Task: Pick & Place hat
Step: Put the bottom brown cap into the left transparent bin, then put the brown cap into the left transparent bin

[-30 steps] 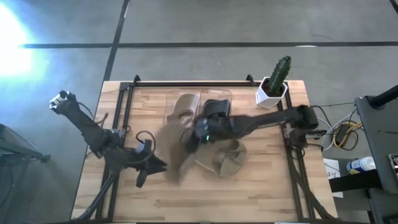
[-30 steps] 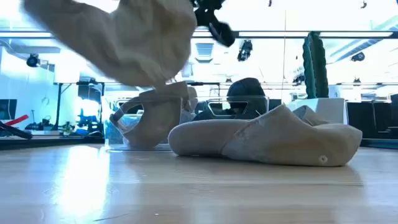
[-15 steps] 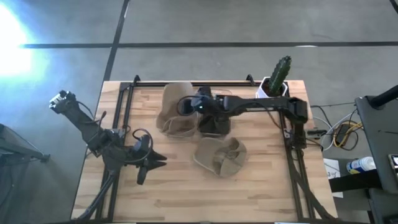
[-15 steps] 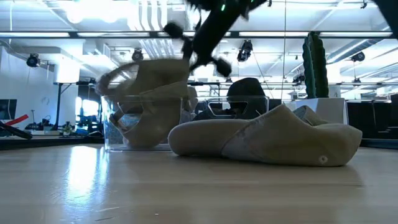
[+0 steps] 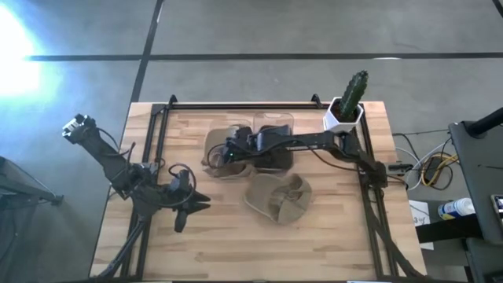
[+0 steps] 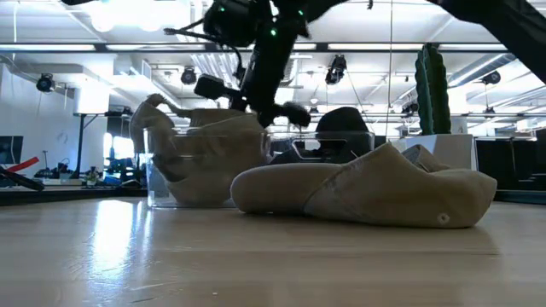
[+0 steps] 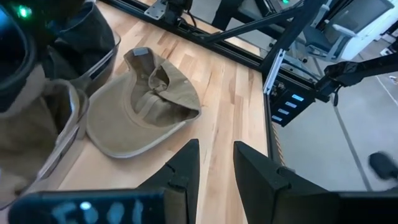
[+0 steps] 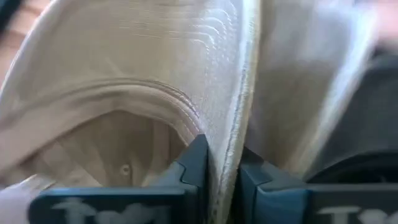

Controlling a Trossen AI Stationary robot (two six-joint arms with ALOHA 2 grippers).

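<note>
While the right gripper [image 8: 219, 171] reaches over the rear middle of the light wooden bench [image 5: 236, 244], its jaws sit nearly closed, pinching the brim edge of a tan cloth cap [image 8: 137, 93]. That cap is down inside the clear plastic bin [image 6: 205, 166], its crown bunched against the bin wall in the low view. A dark cap [image 5: 273, 141] fills the neighbouring clear bin [image 5: 275, 119].

Against half a second ago: the held cap was above the bin rim and has dropped into it; the right arm has stretched lower and flatter across the bench. A second tan cap [image 5: 277, 198] lies upturned at bench centre, unmoved. The left gripper [image 5: 187, 206] waits at the left front, jaws a narrow gap apart with nothing between them, same spot as before.

Hard to read: the right wrist view is filled with fabric, so the bin walls are lost there. From above, the arm covers most of the held cap. A green cactus in a white pot [image 5: 348, 102] stands at the rear right corner.
</note>
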